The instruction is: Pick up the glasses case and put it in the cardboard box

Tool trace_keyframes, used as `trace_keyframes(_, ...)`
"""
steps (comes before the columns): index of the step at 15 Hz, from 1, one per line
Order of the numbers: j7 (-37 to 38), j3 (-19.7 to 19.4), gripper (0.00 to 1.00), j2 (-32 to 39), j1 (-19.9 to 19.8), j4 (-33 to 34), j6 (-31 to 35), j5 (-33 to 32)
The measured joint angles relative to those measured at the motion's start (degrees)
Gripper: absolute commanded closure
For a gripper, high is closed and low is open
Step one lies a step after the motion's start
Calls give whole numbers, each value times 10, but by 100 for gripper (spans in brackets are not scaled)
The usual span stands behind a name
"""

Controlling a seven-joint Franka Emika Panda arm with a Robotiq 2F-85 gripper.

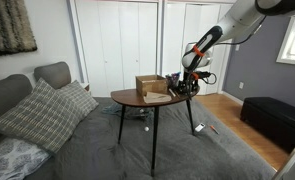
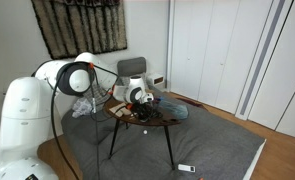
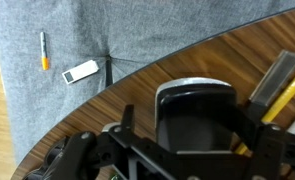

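The glasses case, dark with a pale rim, lies on the round wooden table. My gripper is down over it with one finger on each side. The left finger stands a little apart from the case and the right finger is close against it, so the jaws look open around it. The cardboard box stands on the table just beside the gripper. It also shows in an exterior view to the left of the gripper. The case itself is hidden by the gripper in both exterior views.
A yellow and grey object lies on the table right of the case. On the grey carpet below lie an orange pen and a small white device. A grey sofa with a plaid pillow stands next to the table.
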Motion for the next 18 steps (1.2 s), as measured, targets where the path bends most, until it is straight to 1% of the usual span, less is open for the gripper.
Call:
trace_keyframes(3, 0, -1, 54, 4, 0, 6, 2, 0)
trace_keyframes(7, 0, 1, 54, 3, 2, 7, -1, 0)
trace_keyframes(9, 0, 4, 54, -5, 2, 7, -24, 1)
trace_keyframes(13, -1, 7, 54, -60, 2, -6, -116, 6)
trace_keyframes(16, -8, 11, 54, -128, 1, -23, -199, 19)
trace_keyframes(18, -19, 20, 54, -176, 2, -33, -243, 32)
